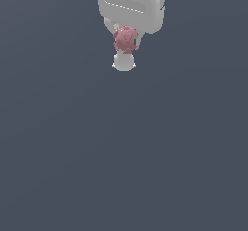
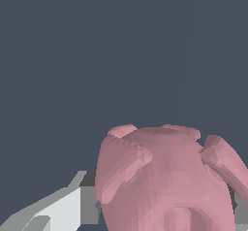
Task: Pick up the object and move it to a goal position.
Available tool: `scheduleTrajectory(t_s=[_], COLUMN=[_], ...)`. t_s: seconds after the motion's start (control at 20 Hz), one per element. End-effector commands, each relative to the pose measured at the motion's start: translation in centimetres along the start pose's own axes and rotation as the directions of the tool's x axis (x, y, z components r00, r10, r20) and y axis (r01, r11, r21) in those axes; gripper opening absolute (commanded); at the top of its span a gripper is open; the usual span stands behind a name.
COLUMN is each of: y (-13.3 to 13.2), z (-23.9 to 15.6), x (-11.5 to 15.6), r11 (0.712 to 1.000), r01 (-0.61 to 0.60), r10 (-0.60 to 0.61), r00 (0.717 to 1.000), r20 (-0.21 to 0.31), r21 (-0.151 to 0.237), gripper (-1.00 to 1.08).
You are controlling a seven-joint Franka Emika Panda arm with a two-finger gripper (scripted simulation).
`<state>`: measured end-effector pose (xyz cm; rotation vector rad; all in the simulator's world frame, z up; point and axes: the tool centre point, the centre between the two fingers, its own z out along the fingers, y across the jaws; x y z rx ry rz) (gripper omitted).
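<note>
Gripper [image 1: 124, 50] clamped on object [image 1: 126, 40], pinched between fingers; carry step, next needs steady move to goal

Plain dark grey-blue backdrop [image 1: 124, 152], nothing else visible.

A matt, faceted pink lump [image 2: 169, 181] is seen; the white gripper [image 1: 125, 50] looks smooth, matt plastic.
</note>
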<state>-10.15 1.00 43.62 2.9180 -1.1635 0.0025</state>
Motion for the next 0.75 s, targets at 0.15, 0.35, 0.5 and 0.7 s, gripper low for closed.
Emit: scheduleTrajectory(t_s=[0.15, 0.35, 0.5, 0.7], y=[0.7, 0.9, 1.0, 1.0], z=[-4.0, -5.9, -6.7, -7.1], x=[-1.6, -2.2, -2.5, -2.6], r11=[1.0, 1.0, 1.0, 1.0], r01=[0.001, 0.001, 0.001, 0.001], r10=[-0.001, -0.001, -0.001, -0.001], r00=[1.0, 1.0, 1.0, 1.0], r20=[0.001, 0.001, 0.001, 0.001], r21=[-0.001, -0.001, -0.001, -0.001], gripper=[-1.0, -1.0, -1.0, -1.0])
